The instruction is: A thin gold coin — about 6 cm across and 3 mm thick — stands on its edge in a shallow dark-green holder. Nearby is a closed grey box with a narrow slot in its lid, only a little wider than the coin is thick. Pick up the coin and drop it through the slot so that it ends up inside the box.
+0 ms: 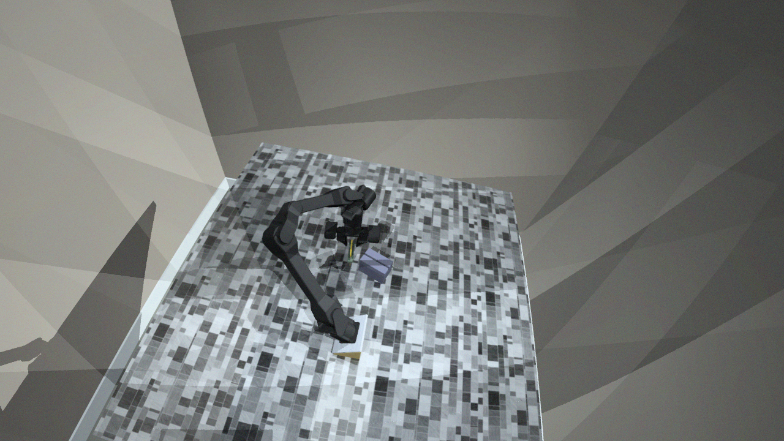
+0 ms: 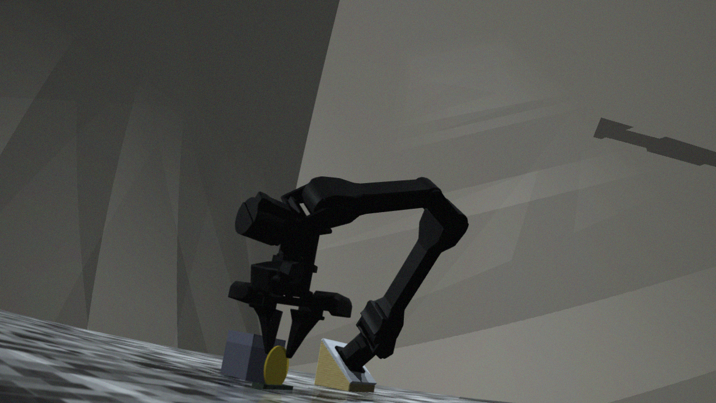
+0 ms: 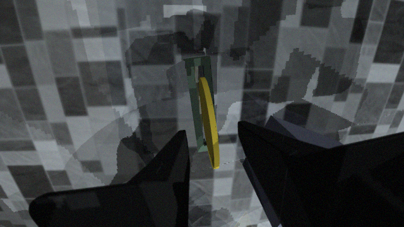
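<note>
Top view: table [image 1: 438,329], mosaic-patterned; arm [image 1: 307,279] [image 2: 395,195], matte black, angular; box [image 1: 376,265] [image 2: 240,356], grey-violet, slotted; claw [image 1: 351,241] [image 2: 280,354] [image 3: 212,132], tapered fingers partly open, holding nothing; coin [image 1: 351,249] [image 2: 276,365] [image 3: 209,123], yellow disc, upright in green holder [image 2: 280,387] [image 3: 196,116].

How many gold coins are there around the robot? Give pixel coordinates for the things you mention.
1: a gold coin [image 2: 276,365] [image 3: 209,123] on edge in the green holder [image 2: 280,387] [image 3: 194,104]. Any inside the closed box [image 1: 376,265] [image 2: 243,356] would be hidden.
</note>
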`<state>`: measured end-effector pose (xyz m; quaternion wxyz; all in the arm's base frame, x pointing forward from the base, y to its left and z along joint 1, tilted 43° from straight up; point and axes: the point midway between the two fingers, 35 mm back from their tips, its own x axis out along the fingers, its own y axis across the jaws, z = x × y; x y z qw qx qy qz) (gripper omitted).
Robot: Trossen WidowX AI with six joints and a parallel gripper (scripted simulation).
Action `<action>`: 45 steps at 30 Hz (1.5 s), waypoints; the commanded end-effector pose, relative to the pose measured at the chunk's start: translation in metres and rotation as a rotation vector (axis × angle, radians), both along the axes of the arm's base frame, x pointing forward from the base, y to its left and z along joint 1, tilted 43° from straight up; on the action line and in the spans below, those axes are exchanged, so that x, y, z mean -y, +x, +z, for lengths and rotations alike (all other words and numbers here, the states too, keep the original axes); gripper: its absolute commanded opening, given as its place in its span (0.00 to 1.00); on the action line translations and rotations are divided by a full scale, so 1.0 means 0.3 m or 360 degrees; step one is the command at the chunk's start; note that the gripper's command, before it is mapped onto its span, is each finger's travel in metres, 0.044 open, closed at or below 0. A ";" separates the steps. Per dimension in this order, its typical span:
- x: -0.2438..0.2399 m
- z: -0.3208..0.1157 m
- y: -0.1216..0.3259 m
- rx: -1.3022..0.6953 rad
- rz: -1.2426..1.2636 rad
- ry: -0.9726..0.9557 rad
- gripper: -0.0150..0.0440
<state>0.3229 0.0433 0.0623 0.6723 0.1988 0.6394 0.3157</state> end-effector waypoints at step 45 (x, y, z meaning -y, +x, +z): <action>-0.051 -0.058 0.001 -0.0002 -0.0007 0.0006 0.25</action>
